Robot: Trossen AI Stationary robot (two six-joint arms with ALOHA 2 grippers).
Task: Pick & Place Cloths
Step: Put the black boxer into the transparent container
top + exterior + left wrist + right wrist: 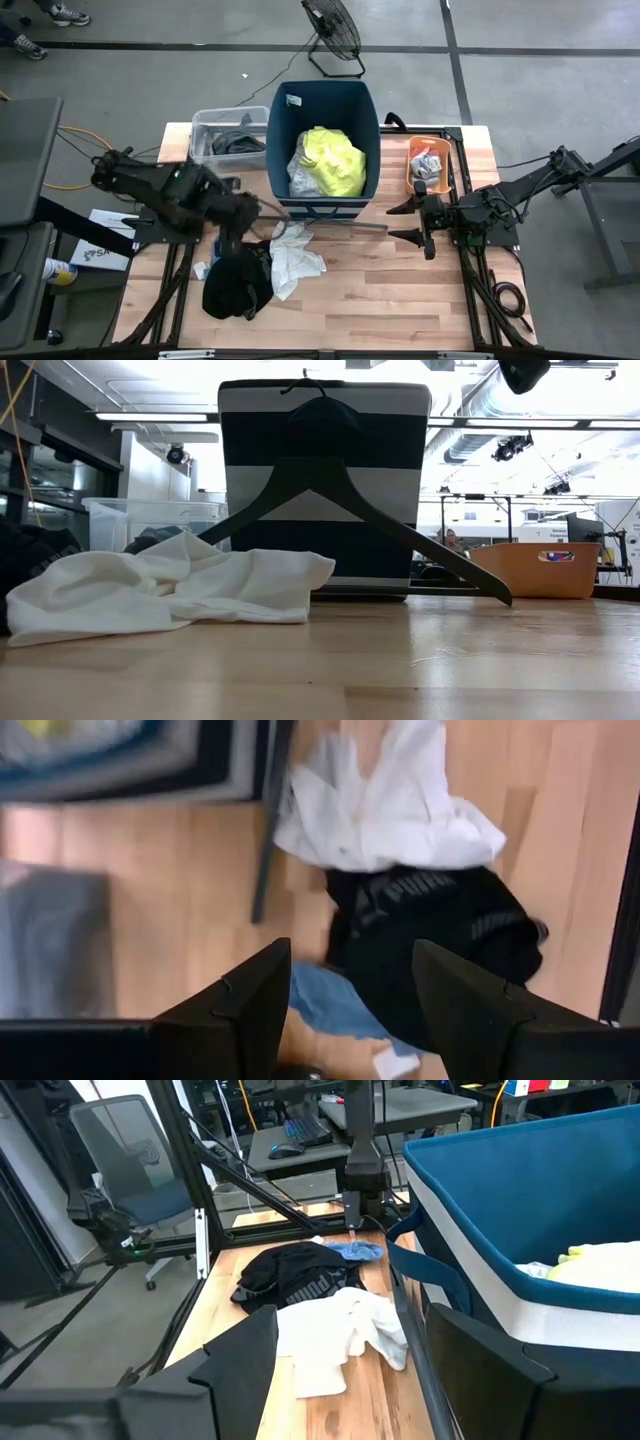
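Note:
A white garment (295, 258) lies crumpled on the wooden table in front of the dark-blue bin (323, 110). A black garment (238, 285) and a small blue piece (200, 270) lie beside it toward the table's left. A neon-yellow shirt (332, 160) lies in the bin. My left gripper (350, 955) hangs open above the black garment (440, 920) and the blue piece (335, 1005), pointing down, with nothing between its fingers. My right gripper (398, 222) waits open at the table's right, roughly level, facing the bin (520, 1190).
A dark hanger (400, 530) leans against the bin's near wall. A clear tub (225, 135) with dark clothes stands left of the bin. An orange tub (430, 165) with a small pale piece stands to its right. Bare table lies in front of the right arm.

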